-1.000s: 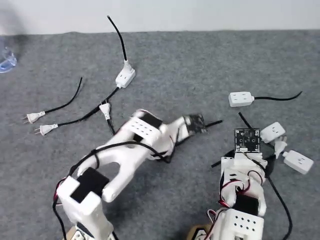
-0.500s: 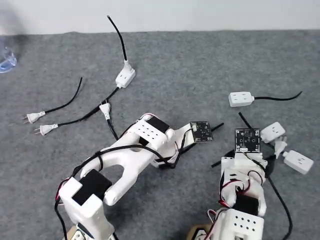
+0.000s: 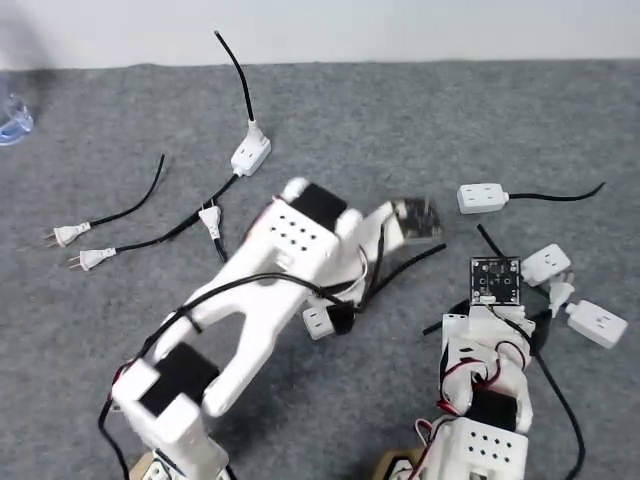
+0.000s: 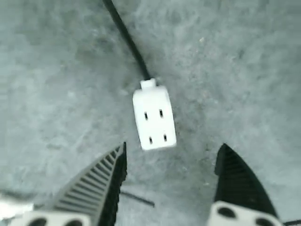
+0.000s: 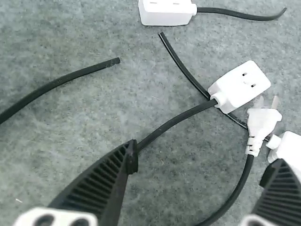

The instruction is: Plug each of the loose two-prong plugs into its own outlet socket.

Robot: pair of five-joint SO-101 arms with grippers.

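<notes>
left gripper point(image 4: 173, 149): jaws open above white plastic outlet block point(image 4: 154, 120), high view centre-right | right gripper point(image 5: 204, 155): jaws open over black cable point(image 5: 174, 121); white two-prong plug point(image 5: 260, 123) just beside white socket point(image 5: 240, 86), lower right

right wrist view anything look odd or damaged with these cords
One black cord stops in a blunt cut end alone on the carpet; a second cord ends cut near a white outlet socket. Nothing else looks broken or spilled.

Robotics lab: a left arm point(image 3: 250, 300) and a right arm point(image 3: 485, 400), white and bare-wired, stand at 6 o'clock on a grey-felted table point(image 3: 400, 120) before a plain white wall point(image 3: 400, 30).
</notes>
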